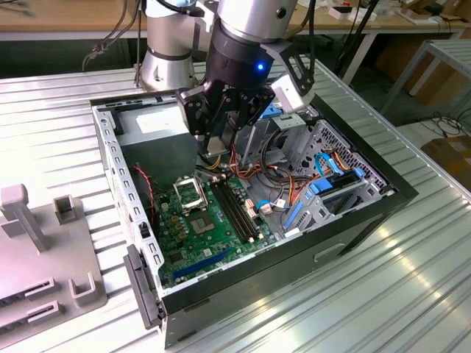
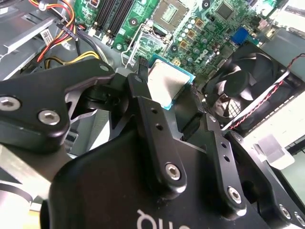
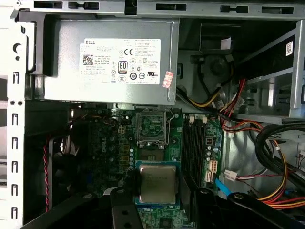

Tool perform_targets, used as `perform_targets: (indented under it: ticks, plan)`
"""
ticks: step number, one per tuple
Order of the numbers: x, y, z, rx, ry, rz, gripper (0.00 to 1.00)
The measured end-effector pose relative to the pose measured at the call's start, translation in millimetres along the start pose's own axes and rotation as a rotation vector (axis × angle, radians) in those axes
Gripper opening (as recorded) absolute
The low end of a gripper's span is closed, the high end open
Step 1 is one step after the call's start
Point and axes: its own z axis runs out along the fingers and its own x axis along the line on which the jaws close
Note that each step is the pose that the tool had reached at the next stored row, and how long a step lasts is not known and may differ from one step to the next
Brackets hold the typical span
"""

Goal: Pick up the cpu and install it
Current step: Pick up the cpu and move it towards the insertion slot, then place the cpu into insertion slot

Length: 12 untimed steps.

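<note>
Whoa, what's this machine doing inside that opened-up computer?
A robot arm's black gripper is shut on the cpu, a small thin square chip with a silver-grey metal top. It hangs inside the open black desktop computer case, above the green motherboard. The black-and-silver square socket frame stands open and empty; the chip is not yet seated in it.
</note>
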Motion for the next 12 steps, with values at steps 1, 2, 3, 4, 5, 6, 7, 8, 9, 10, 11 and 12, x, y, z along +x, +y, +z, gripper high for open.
perform_targets:
  ticks: [1, 2, 3, 4, 5, 6, 7, 8, 9, 10, 11, 12]
  plan:
    - [-0.1, -0.1, 1.0, -0.0001, 0.0, 0.0, 0.47]
    - [-0.2, -0.3, 2.7, 0.0, 0.0, 0.0, 0.47]
    - [-0.3, -0.4, 3.9, -0.0001, 0.0, 0.0, 0.47]
    - [-0.4, -0.6, 5.3, -0.0001, 0.0, 0.0, 0.47]
    - [-0.4, -0.6, 6.0, -0.0001, 0.0, 0.0, 0.47]
    - [-0.5, -0.6, 6.4, 0.0001, 0.0001, 0.0, 0.47]
    - [-0.5, -0.6, 6.4, 0.0003, 0.0001, 0.0, 0.47]
    - [-0.5, -0.6, 6.5, 0.0001, 0.0001, 0.0, 0.47]
    - [-0.5, -0.6, 6.9, -0.0001, 0.0, 0.0, 0.47]
    - [-0.6, -0.6, 7.3, 0.0, -0.0002, 0.0, 0.47]
    - [-0.6, -0.6, 7.3, 0.0, -0.0003, 0.0, 0.47]
    - [-0.5, -0.6, 7.3, 0.0, -0.0004, 0.0, 0.47]
